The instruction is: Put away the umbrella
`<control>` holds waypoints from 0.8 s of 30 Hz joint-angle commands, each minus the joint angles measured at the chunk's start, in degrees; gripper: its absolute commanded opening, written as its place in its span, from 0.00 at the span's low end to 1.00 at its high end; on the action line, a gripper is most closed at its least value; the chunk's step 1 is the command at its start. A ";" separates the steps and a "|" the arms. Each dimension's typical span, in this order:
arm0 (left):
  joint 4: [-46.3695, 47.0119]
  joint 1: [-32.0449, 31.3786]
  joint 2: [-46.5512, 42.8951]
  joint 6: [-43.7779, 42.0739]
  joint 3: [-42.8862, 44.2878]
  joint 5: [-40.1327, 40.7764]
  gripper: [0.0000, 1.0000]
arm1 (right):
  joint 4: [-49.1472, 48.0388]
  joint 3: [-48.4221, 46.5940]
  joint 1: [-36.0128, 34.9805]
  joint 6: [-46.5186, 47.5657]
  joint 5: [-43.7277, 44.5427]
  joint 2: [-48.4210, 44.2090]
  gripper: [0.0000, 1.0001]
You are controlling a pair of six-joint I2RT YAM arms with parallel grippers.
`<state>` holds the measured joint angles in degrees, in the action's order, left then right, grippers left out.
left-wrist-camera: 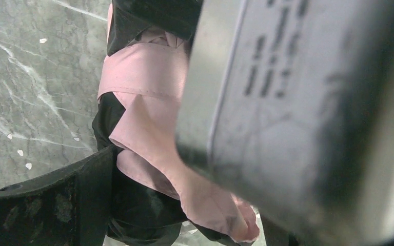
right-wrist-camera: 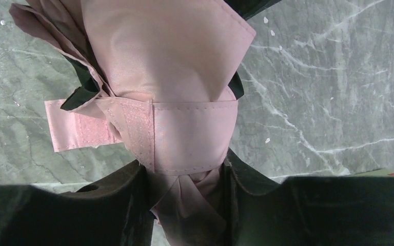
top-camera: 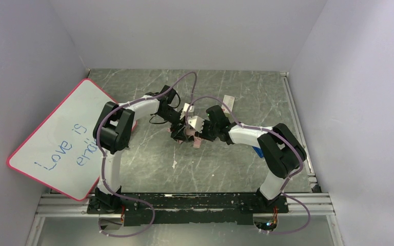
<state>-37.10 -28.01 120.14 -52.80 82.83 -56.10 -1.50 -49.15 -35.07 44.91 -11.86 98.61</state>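
A: What sits nearest, along the near edge of the bench?

B: The two arm bases, bolted side by side on the grey-green marbled bench. At the near-left corner a pink-framed rectangular whiteboard with blue handwriting stands tilted against the left wall and stretches along the left edge.

A: And the umbrella?

B: Farther in, about the middle of the bench, between the two arms. It is a compact folded umbrella, pale pink fabric outside and black inside, bunched into a bundle. A small white scrap lies on the bench just nearer than it.

A: Who has hold of it?

B: The right gripper. In its wrist view both dark fingers are closed on the bunched pink fabric, pinching the umbrella right under the flat pink fabric strap. The strap goes round the bundle, and its fuzzy tab end sticks out loose to one side.

A: The left gripper?

B: The left gripper meets the bundle from the opposite side. Its wrist view shows only one dark finger clearly, close against the black fabric. A blurred grey block with dark print hides most of the other, but the gripper is spread wide, not clamped.

A: Is the umbrella resting on the bench or lifted?

B: I cannot tell that.

A: Anything beyond?

B: A small white rectangular tag lies flat toward the far edge, apart from both arms.
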 commanded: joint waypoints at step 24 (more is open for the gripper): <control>-1.29 2.87 3.07 3.02 -2.44 -5.74 0.97 | 6.70 1.50 -2.37 6.50 -1.94 5.45 0.11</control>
<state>-36.80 -25.15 121.43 -52.62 81.89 -63.05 -0.69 -49.60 -35.92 51.11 -12.19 98.94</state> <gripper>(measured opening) 0.969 0.410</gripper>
